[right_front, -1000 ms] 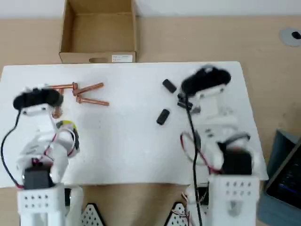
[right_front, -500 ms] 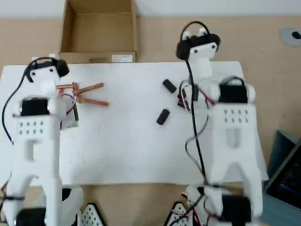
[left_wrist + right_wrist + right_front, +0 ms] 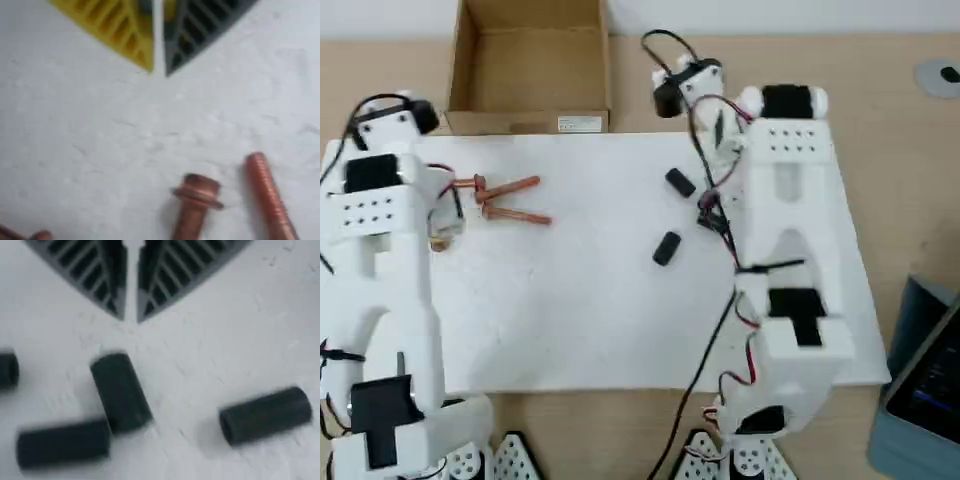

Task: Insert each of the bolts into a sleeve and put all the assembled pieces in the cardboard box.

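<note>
Leftmost, the left gripper (image 3: 159, 67), closed to a slit and empty, hangs above loose bolts (image 3: 517, 215). The cardboard box (image 3: 520, 122) contains no pieces. Bare sleeves (image 3: 666, 248) lie on the desk (image 3: 580, 320) beneath the right gripper (image 3: 130, 315), likewise closed and empty. Assembly appears unstarted.

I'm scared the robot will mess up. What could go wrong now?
1. The black cylindrical plastic sleeves lie crowded near the right gripper, and two seem to touch. Grabbing one might bump the others, and round ones could roll away.
2. The copper-coloured metal bolts lie close together near the left gripper. Picking one might drag its neighbour along.
</note>
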Tool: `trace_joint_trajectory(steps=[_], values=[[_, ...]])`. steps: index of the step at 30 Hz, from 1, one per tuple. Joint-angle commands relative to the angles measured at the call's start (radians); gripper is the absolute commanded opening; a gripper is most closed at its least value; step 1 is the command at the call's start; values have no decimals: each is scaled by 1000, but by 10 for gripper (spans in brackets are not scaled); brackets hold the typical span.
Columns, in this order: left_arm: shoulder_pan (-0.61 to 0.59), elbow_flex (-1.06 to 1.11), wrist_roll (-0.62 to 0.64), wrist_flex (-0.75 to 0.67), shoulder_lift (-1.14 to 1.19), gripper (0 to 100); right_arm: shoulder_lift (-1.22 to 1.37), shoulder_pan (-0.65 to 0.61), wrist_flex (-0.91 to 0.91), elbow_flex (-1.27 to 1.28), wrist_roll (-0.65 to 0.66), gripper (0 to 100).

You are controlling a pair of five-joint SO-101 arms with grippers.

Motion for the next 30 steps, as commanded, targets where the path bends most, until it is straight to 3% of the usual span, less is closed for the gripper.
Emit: trace_joint_trajectory(steps=[1,14,30], values=[[-17,-46,-28,-3,22,22,87,-33,9,-157,9,46],[-15,-49,-34,-3,116,22,432,-68,58,-512,8,171],[-14,-44,-34,-14,117,22,615,-102,51,-630,14,173]])
